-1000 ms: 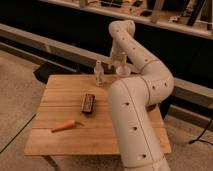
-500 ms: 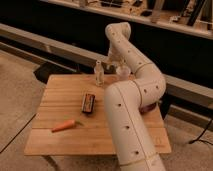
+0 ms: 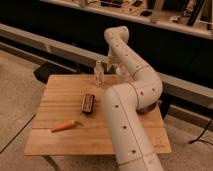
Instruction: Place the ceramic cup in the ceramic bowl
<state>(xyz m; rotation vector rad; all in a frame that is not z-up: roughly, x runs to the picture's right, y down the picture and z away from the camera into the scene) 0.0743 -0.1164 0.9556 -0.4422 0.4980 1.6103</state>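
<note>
The tool (image 3: 113,66) hangs at the surface's (image 3: 65,135) 12 o'clock edge, between bottle (image 3: 98,73) and cup (image 3: 121,74); it is part open and empty.

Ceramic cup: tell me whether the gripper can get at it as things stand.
Probably yes. The gripper hangs over the far edge of the table, close beside the ceramic cup, with nothing visible between them; the clear bottle stands off to the other side.
</note>
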